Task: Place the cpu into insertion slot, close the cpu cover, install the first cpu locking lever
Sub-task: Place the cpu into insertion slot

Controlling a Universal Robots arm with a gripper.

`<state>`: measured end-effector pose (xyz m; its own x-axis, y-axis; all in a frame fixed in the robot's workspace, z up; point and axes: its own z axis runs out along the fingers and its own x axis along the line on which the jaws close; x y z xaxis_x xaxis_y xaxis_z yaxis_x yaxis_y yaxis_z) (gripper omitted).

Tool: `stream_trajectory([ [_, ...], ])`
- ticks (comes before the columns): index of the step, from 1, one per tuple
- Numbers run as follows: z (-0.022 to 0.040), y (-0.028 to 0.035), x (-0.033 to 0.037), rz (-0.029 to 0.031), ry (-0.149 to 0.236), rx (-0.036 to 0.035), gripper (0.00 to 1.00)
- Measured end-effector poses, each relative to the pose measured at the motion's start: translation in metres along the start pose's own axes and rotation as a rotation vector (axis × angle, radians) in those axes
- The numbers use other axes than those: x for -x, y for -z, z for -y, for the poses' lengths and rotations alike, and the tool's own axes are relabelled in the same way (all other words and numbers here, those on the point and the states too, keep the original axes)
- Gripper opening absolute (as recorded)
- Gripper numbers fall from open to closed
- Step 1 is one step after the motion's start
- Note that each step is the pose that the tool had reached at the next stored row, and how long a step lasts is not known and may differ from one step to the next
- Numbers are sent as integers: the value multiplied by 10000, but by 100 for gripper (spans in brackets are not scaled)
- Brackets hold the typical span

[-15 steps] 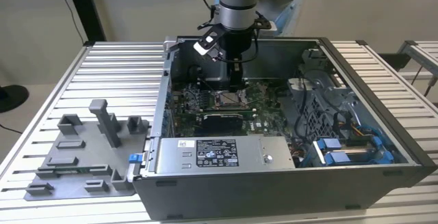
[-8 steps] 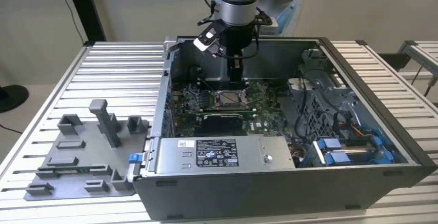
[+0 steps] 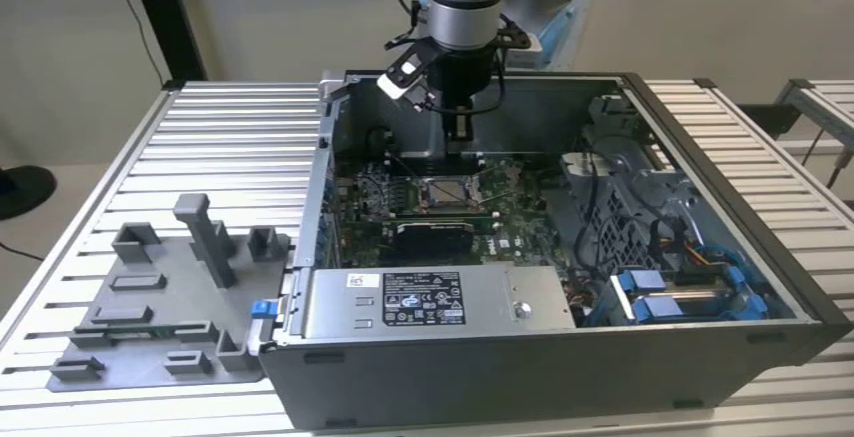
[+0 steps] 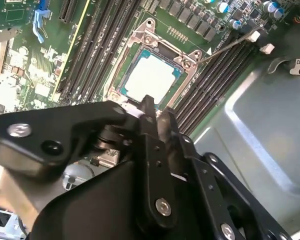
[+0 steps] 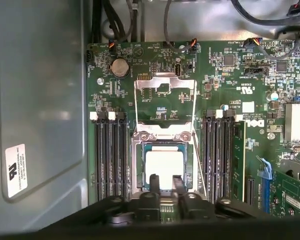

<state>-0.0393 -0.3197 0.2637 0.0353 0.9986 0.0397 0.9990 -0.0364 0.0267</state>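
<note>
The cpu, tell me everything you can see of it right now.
The cpu is a small, thin square chip with a pale silvery, metal-looking face. It lies flat and level in the insertion slot, inside that slot's silvery metal rim, with green board around. The pincer hangs above one edge of it with fingers nearly closed; in the exterior view it is clear of the chip.

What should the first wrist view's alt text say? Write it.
The cpu sits in the insertion slot on a green motherboard, the cpu cover standing open. The gripper, jaws nearly closed, hangs just over the cpu.
</note>
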Motion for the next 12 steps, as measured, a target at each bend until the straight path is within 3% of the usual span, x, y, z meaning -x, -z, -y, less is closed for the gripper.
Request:
stream_trajectory([
  [3, -19, 2, -1, 3, 1, -6, 0],
  [7, -202, -9, -7, 4, -1, -63, 0],
  [12, -426, -23, -14, 6, -2, -70, 0],
])
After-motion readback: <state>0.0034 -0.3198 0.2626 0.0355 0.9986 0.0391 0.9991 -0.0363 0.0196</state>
